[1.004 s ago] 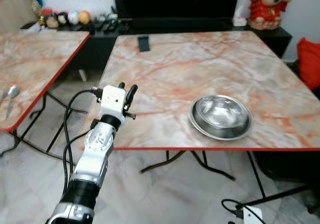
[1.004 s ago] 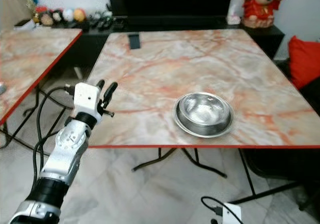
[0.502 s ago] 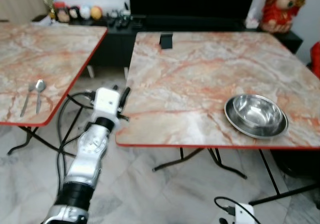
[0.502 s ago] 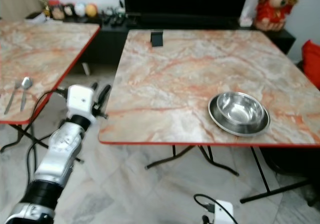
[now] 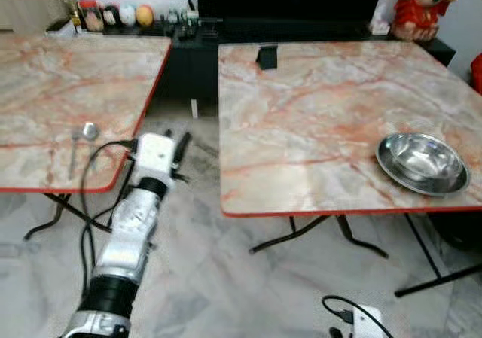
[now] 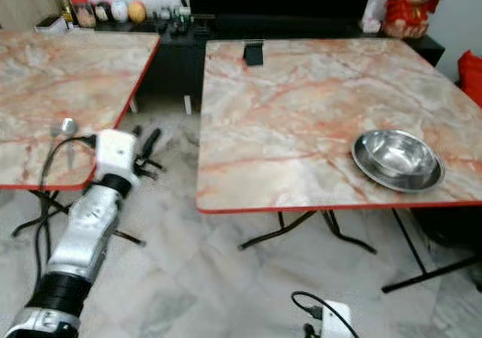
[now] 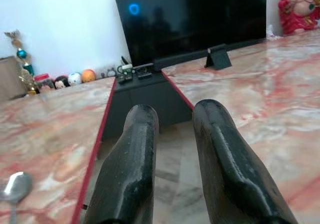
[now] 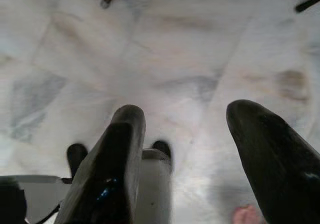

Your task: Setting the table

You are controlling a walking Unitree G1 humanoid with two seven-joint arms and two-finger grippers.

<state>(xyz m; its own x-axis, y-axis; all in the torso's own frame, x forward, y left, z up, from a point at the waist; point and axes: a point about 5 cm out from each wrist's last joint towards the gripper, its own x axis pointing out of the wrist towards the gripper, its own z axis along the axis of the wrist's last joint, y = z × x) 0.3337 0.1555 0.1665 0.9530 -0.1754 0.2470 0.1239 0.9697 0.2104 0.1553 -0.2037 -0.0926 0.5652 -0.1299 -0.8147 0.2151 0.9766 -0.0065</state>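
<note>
A steel bowl [image 5: 423, 159] rests on a steel plate near the front right edge of the right marble table [image 5: 316, 120]. A spoon [image 5: 87, 132] lies near the front right corner of the left marble table [image 5: 53, 89], and it appears as the spoon [image 7: 15, 186] in the left wrist view. My left gripper [image 5: 179, 144] is raised over the gap between the two tables, just right of the spoon. Its fingers [image 7: 137, 149] stand a little apart, open, with nothing between them. My right gripper [image 8: 185, 114] hangs open above the floor.
A small black stand [image 5: 266, 56] sits at the far edge of the right table. A dark TV cabinet [image 5: 226, 33] with small ornaments runs along the back wall, with a red figurine [image 5: 420, 7] at the right. Table legs [image 5: 301, 236] and a cable [image 5: 343, 304] cross the tiled floor.
The view has swung left: the bowl has slid toward the picture's right and the left table with its spoon has come in. My left arm has moved left, still raised.
</note>
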